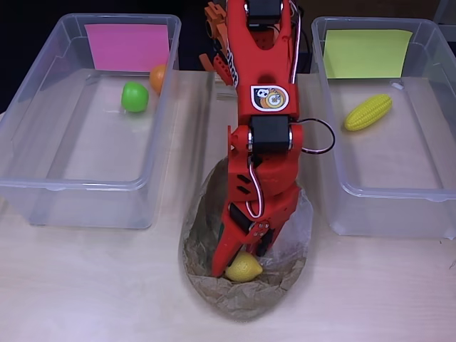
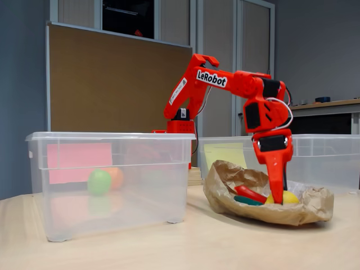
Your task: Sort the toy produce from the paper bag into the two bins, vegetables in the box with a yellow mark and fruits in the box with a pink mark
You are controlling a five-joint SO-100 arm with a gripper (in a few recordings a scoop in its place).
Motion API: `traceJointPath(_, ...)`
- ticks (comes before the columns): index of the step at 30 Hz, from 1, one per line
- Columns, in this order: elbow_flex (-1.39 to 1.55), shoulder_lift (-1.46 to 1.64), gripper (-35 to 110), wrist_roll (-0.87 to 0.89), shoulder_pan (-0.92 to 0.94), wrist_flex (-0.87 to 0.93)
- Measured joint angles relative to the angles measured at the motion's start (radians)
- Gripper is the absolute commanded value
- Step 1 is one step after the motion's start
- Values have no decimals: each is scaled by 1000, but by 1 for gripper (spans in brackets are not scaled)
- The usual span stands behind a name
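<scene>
My red gripper (image 1: pixel 242 260) reaches down into the crumpled paper bag (image 1: pixel 206 285) at the front middle of the table. A yellow toy lemon (image 1: pixel 244 268) lies in the bag at the fingertips, with the jaws apart on either side of it. In the fixed view the gripper (image 2: pixel 278 197) stands in front of the lemon (image 2: pixel 289 197), beside a red piece (image 2: pixel 250 193) and a green piece (image 2: pixel 246 201) in the bag (image 2: pixel 225 191). The pink-marked box (image 1: pixel 43 142) holds a green ball-shaped fruit (image 1: pixel 135 96) and an orange (image 1: pixel 157 77). The yellow-marked box (image 1: pixel 427 171) holds a corn cob (image 1: pixel 368 112).
The two clear boxes flank the bag closely, left and right in the overhead view. My arm's base (image 2: pixel 181 121) stands behind them at the table's far edge. Bare tabletop (image 1: pixel 85 285) lies in front of the boxes.
</scene>
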Motion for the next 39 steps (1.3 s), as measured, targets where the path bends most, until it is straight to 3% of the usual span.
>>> traceJointPath(30,-156,-67,22,26,-18,117)
traceJointPath(39,-32,219,22,110,-46,267)
